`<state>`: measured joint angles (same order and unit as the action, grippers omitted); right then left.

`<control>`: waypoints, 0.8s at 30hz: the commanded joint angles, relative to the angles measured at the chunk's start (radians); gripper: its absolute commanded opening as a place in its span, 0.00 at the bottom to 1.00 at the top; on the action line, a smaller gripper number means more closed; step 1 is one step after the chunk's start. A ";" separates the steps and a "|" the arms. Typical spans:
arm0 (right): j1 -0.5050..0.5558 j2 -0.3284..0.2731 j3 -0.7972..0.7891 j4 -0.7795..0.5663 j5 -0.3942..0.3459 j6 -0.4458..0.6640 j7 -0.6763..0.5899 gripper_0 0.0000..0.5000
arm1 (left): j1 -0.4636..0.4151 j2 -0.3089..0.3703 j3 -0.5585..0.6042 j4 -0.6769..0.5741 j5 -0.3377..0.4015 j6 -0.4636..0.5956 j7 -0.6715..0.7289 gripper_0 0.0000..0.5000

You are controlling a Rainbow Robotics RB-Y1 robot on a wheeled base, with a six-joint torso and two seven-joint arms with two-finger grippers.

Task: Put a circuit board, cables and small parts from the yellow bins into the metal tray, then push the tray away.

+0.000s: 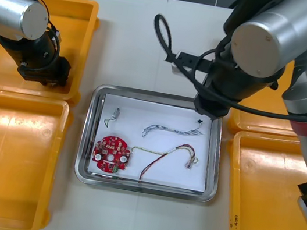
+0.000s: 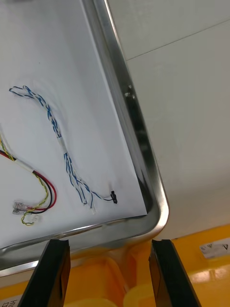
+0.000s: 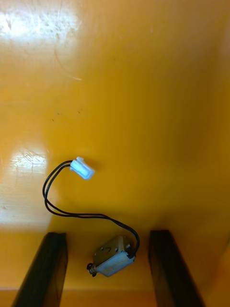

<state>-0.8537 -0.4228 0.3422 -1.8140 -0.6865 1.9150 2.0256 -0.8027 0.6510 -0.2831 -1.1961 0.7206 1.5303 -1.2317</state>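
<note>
Left claw [image 3: 109, 234] straddles small metal part [image 3: 112, 261] (black cable [image 3: 72, 214], white plug [image 3: 82, 168]).

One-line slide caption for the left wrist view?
Left gripper, jaws open, above a small metal part with a black cable in a yellow bin.

Bright, even — glare (bin [image 3: 33, 21] floor)

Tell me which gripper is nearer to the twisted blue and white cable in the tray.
Right. The right gripper, open, hangs over a corner of the tray, close to the cable. The left gripper, open, is over a yellow bin, apart from the tray.
</note>
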 commanded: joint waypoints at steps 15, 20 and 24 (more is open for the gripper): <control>0.180 -0.155 -0.180 -0.275 -0.116 0.005 -0.433 0.96 | 0.027 -0.017 0.016 -0.010 -0.021 -0.004 -0.127 0.00; 0.194 -0.172 -0.204 -0.301 -0.131 0.005 -0.495 0.96 | 0.027 -0.013 0.082 -0.051 -0.024 0.019 -0.127 0.00; 0.243 -0.212 -0.216 -0.338 -0.148 0.005 -0.584 0.96 | 0.027 -0.002 0.142 -0.111 -0.026 0.082 -0.123 0.00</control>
<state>-0.6518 -0.5725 0.1632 -2.0942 -0.8160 1.9156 1.5330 -0.7941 0.6497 -0.2066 -1.2363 0.7058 1.5691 -1.2322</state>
